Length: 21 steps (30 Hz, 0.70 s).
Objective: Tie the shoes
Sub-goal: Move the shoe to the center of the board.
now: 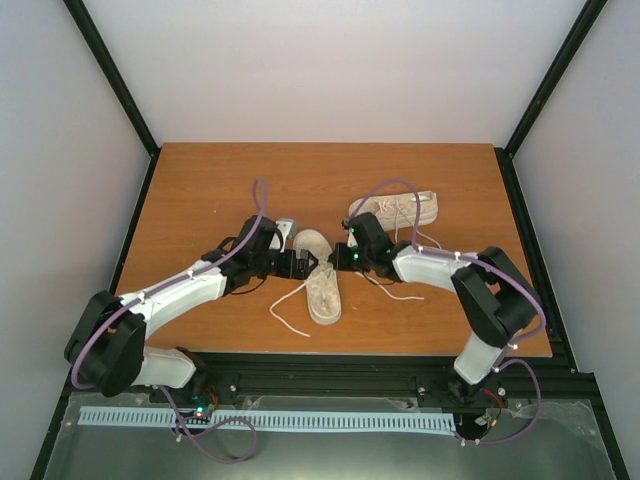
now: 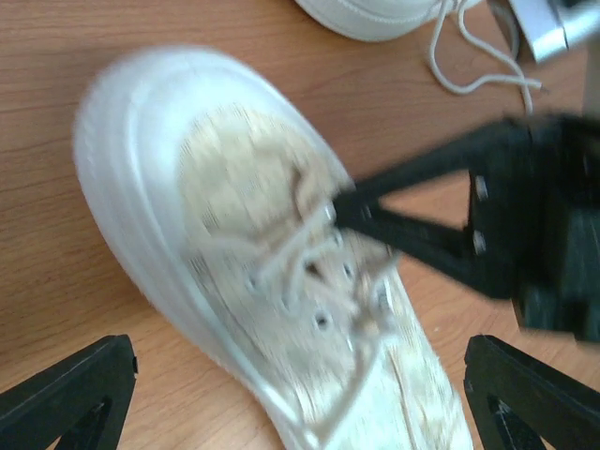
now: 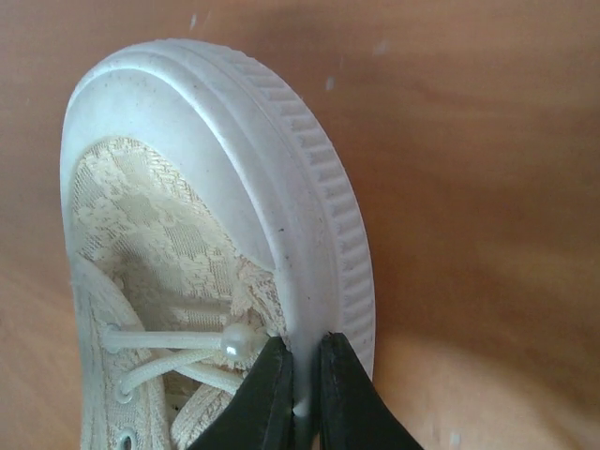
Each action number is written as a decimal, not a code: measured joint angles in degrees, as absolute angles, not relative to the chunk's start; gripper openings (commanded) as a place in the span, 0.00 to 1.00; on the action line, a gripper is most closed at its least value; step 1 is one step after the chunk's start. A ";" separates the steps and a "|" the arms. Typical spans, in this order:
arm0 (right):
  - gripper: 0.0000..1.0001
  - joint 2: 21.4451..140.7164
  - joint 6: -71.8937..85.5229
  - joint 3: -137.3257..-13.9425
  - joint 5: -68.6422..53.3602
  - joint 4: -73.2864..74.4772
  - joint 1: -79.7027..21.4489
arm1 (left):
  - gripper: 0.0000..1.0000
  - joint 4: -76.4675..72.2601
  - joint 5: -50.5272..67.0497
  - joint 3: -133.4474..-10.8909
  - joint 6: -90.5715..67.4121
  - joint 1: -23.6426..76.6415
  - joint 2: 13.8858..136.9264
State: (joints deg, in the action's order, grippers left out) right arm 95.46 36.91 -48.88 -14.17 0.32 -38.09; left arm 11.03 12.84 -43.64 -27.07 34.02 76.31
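ROBOT ARMS SET TO A SHOELACE: A cream low-top canvas sneaker with a pale rubber sole lies mid-frame on the brown wooden tabletop, toe pointing away from the arm bases. Its thin white laces trail loose toward the lower left of the overhead frame and out to the right, with no knot formed.

The left pincer hovers at the shoe's left side with its jaws spread wide, holding nothing. The right pincer is pinched almost closed at the eyelet edge, just inside the rubber rim. A thin sliver of white sits between its tips, and whether that is lace or fabric cannot be told.

The step in hand looks like gathering the lace ends. To do it well, the right pincer should lift gently to check that it has lace and not the upper. The left should come down on the other strand close to the eyelets, so the ends can be crossed without dragging the light shoe.

Farther back, at upper right, the second cream sneaker lies crosswise, its laces loose too.
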 measured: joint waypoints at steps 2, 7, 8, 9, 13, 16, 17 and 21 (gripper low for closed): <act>0.03 98.19 35.33 -52.66 -13.85 1.39 -36.95 | 0.96 11.62 13.78 -43.33 -24.36 34.00 76.34; 0.03 104.03 32.05 -58.67 -14.20 4.71 -34.61 | 0.84 12.08 14.35 -41.89 -19.94 34.02 76.34; 0.03 104.84 31.64 -59.33 -14.37 5.43 -34.35 | 0.80 12.08 14.33 -41.56 -19.57 34.02 76.38; 0.03 105.51 31.24 -59.88 -14.79 5.89 -34.13 | 0.76 12.08 14.22 -41.25 -19.35 34.02 76.49; 0.03 106.02 30.20 -60.73 -15.90 6.72 -33.76 | 0.66 11.99 13.50 -40.18 -19.16 34.02 77.97; 0.03 106.08 29.69 -60.73 -16.25 6.72 -33.71 | 0.60 12.05 11.97 -39.44 -19.44 34.02 79.31; 0.03 106.08 29.58 -60.73 -16.29 6.72 -33.69 | 0.58 12.08 11.44 -39.33 -19.42 34.00 79.70; 0.06 106.08 29.34 -60.73 -16.80 6.79 -33.39 | 0.53 11.90 10.13 -39.13 -19.25 34.00 81.08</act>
